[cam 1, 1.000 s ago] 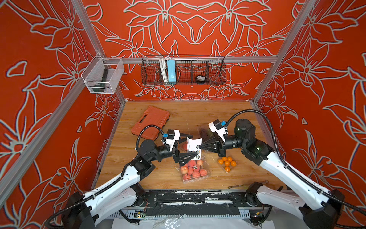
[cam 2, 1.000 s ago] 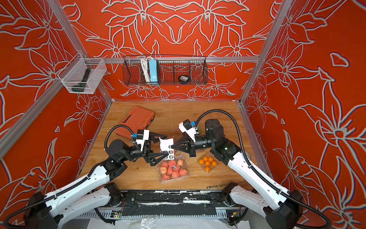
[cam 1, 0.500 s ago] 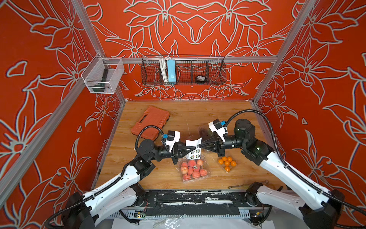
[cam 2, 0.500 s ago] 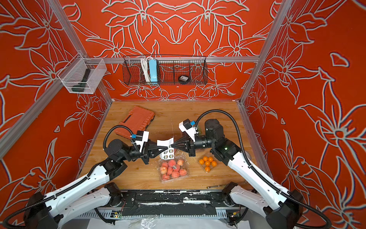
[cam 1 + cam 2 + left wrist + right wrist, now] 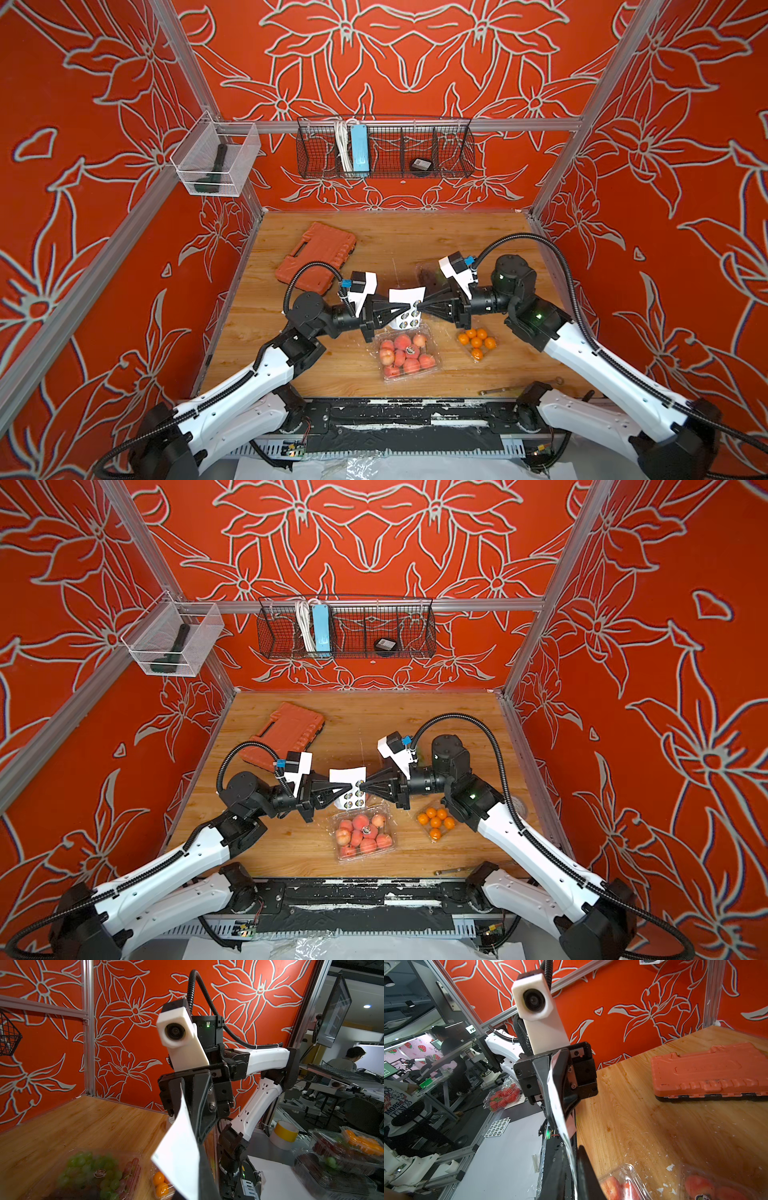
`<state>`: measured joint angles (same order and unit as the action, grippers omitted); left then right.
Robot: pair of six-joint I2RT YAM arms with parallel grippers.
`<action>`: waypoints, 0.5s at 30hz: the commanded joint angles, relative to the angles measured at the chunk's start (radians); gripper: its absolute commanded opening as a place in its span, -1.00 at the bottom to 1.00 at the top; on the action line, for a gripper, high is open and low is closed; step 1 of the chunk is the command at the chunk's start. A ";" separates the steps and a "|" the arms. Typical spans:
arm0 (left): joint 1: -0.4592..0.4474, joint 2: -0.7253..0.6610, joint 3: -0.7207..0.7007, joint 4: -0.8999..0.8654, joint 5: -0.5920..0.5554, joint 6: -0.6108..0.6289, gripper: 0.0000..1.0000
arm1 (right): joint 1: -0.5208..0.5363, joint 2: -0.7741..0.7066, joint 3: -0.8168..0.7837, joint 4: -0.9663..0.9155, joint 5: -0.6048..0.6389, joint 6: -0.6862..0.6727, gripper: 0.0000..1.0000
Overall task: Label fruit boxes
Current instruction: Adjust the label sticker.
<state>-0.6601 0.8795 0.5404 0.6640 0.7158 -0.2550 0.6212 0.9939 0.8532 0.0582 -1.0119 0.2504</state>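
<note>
Since a second earlier, the left gripper had closed from wide onto the white sheet of round dark stickers, held aloft mid-table; the right gripper pinched its right edge, jaws narrow. Just nearer lay the clear plastic box of many peaches, the clear box of small oranges to its right. Step: gripping the sheet; next, probably peeling one sticker free.
</note>
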 commanded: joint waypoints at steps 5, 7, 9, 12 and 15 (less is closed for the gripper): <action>0.003 -0.012 -0.019 0.035 -0.020 -0.010 -0.77 | -0.004 0.003 -0.006 0.074 -0.040 0.018 -1.00; 0.006 -0.009 -0.014 0.025 -0.022 -0.005 -0.37 | -0.004 0.001 0.005 0.020 -0.029 -0.018 -1.00; 0.017 0.019 0.010 0.022 0.064 -0.013 -0.03 | -0.005 0.000 0.001 0.013 -0.028 -0.024 -1.00; 0.019 0.045 0.026 0.044 0.100 -0.028 -0.11 | -0.003 0.006 0.006 -0.010 -0.058 -0.044 -1.00; 0.018 0.038 0.023 0.051 0.092 -0.028 -0.51 | -0.004 -0.009 0.005 -0.034 -0.047 -0.062 -1.00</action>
<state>-0.6468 0.9264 0.5423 0.6727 0.7719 -0.2722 0.6212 0.9962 0.8516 0.0517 -1.0378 0.2287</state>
